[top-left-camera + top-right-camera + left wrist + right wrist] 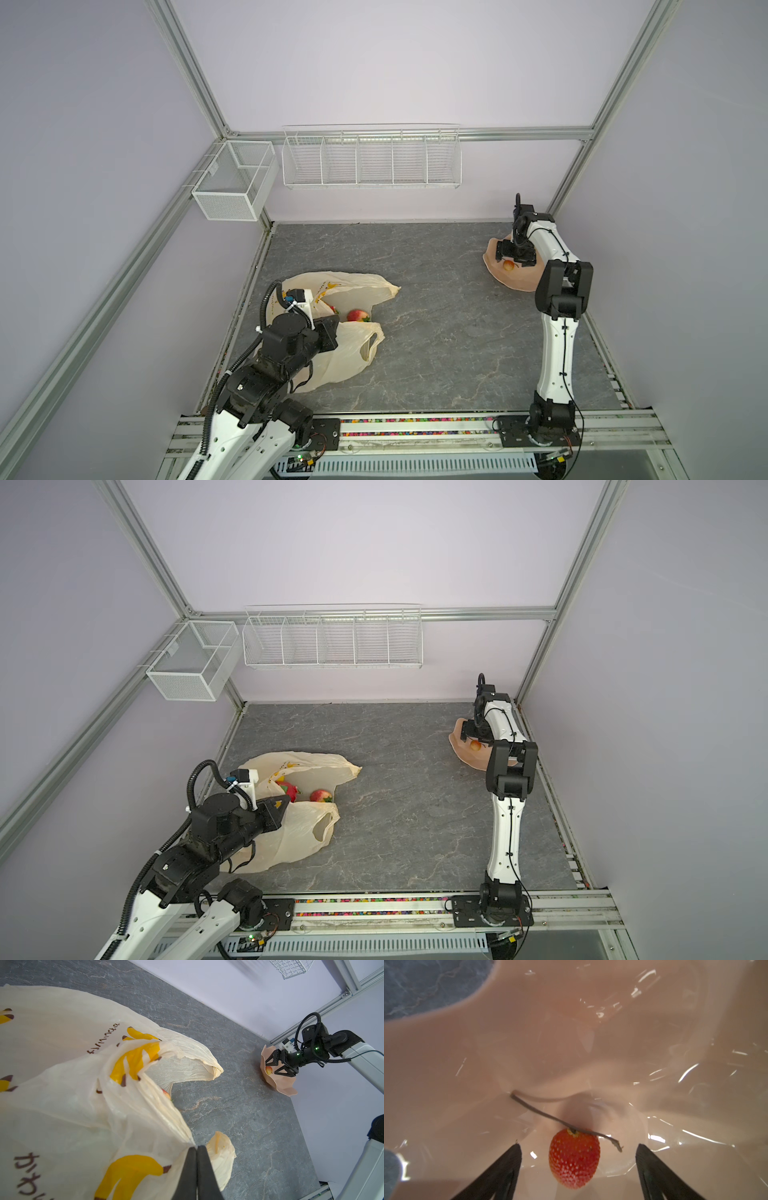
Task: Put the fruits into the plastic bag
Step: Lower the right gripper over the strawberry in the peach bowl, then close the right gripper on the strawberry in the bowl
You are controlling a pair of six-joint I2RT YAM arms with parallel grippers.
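The plastic bag (353, 286) (309, 764) (62, 1064), cream with yellow bananas, lies at the left of the table with its mouth open. My left gripper (196, 1148) (284, 802) is shut on the edge of its mouth and holds it up. Inside lie a red fruit (357, 315) (321, 795) and the dragon fruit (289, 791). At the far right my right gripper (578, 1145) (274, 1065) is open inside the peach bowl (515, 282) (571, 1043). Its fingers straddle a red fruit (574, 1159) (508, 264) without touching it.
A thin brown stem (542, 1113) is attached to the top of the fruit in the bowl. A wire rack (372, 160) hangs on the back wall and a mesh box (235, 180) on the left wall. The right wall and frame post stand close behind the bowl.
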